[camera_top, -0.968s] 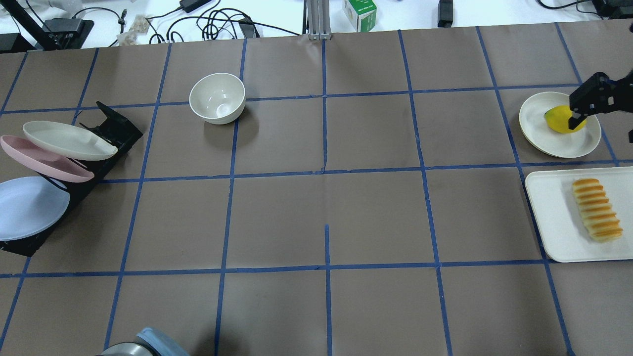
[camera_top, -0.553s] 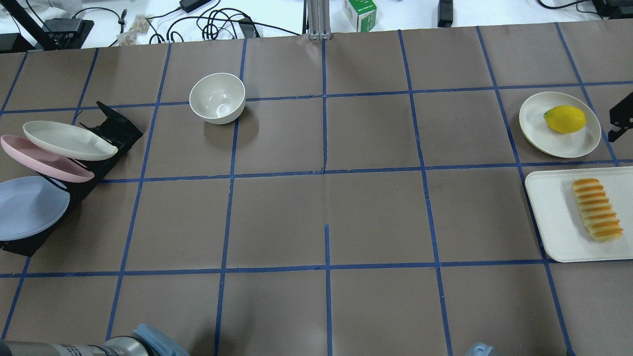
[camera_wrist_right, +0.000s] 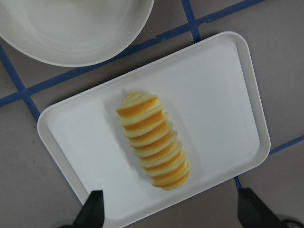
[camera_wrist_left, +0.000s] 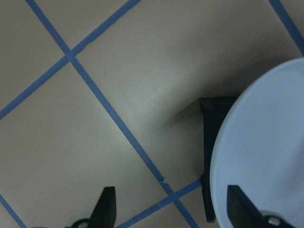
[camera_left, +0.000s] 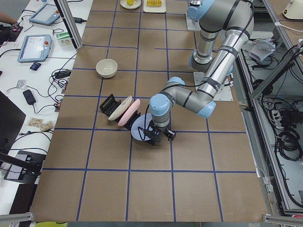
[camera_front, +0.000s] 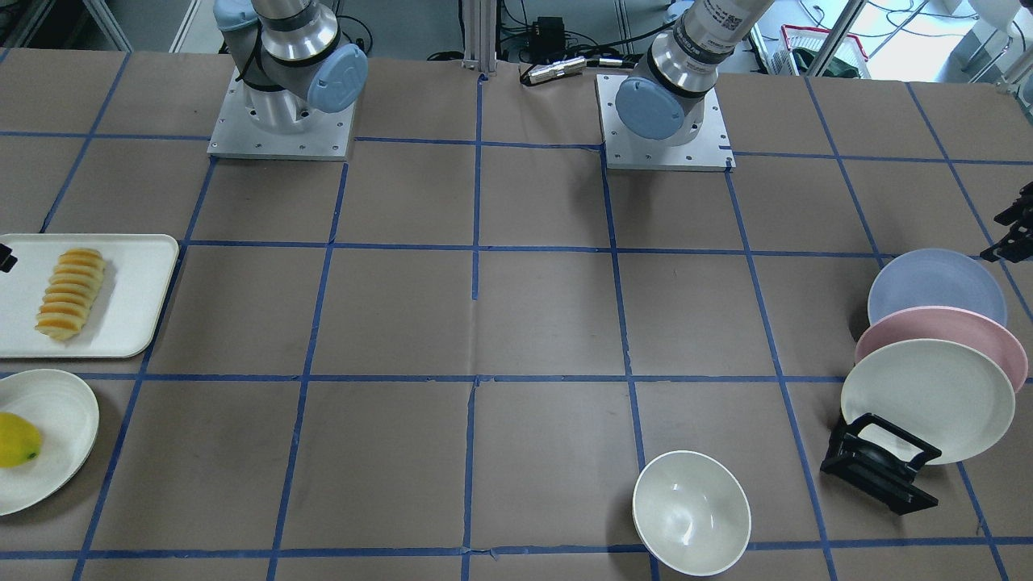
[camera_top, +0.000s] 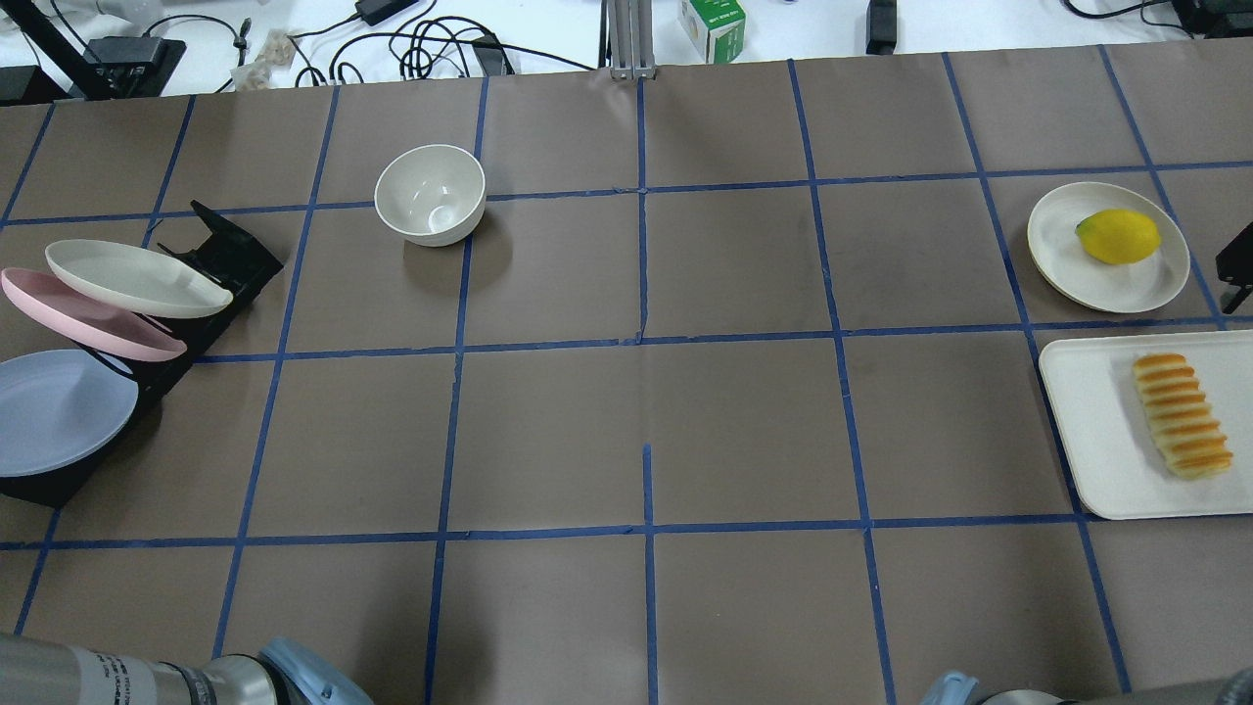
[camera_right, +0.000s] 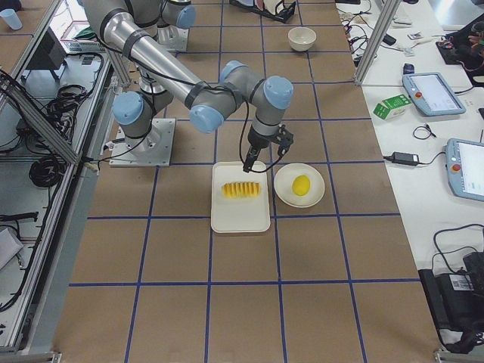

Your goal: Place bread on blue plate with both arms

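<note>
The bread (camera_top: 1182, 415) lies on a white tray (camera_top: 1087, 431) at the right; it also shows in the right wrist view (camera_wrist_right: 154, 141). The blue plate (camera_top: 59, 411) leans in the lowest slot of a black rack (camera_top: 230, 259) at the left. My right gripper (camera_wrist_right: 171, 211) is open and empty, above the tray's edge near the bread; only a part of it shows at the overhead view's right edge (camera_top: 1235, 264). My left gripper (camera_wrist_left: 173, 209) is open and empty, above the blue plate's rim (camera_wrist_left: 266, 152), with one finger over the plate and one over the table.
A pink plate (camera_top: 88, 315) and a cream plate (camera_top: 132, 277) lean in the same rack. A white bowl (camera_top: 431, 194) stands at the back left. A yellow lemon (camera_top: 1118, 235) lies on a cream plate (camera_top: 1062, 250) just behind the tray.
My right gripper has moved off the lemon plate toward the right edge of the overhead view. My left arm's link has come into view at the bottom left.
</note>
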`<action>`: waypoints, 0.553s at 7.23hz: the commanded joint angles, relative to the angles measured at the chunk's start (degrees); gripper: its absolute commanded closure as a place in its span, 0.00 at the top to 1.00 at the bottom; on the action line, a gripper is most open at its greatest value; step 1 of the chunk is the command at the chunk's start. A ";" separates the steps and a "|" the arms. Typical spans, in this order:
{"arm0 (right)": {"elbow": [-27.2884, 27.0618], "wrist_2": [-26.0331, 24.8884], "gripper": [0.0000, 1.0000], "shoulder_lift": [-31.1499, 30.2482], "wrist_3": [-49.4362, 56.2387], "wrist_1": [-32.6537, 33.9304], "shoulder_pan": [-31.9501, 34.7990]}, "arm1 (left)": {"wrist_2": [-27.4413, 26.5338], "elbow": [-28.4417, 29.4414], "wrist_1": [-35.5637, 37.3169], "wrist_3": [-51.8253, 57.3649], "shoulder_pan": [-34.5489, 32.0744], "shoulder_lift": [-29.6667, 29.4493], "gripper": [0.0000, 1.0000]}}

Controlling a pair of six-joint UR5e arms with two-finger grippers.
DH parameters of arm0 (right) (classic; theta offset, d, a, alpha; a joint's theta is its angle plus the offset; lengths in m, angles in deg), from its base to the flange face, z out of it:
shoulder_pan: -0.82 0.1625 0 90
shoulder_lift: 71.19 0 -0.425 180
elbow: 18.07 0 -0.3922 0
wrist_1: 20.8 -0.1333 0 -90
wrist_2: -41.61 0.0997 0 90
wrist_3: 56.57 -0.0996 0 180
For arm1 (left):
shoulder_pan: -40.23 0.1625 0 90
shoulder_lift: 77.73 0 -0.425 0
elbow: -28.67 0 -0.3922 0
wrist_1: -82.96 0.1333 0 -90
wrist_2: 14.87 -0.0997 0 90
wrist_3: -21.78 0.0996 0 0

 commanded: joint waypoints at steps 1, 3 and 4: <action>-1.18 0.63 1.00 1.56 -0.07 3.12 -0.24 | 0.00 0.12 0.05 -0.11 -1.72 -0.75 0.79; -3.38 0.64 1.00 2.96 8.83 4.44 -0.32 | 0.00 0.03 -0.39 0.15 -2.70 -0.75 0.79; -4.87 0.90 1.00 3.14 12.99 4.88 -0.50 | 0.00 -0.06 -0.31 0.24 -2.79 -1.62 0.79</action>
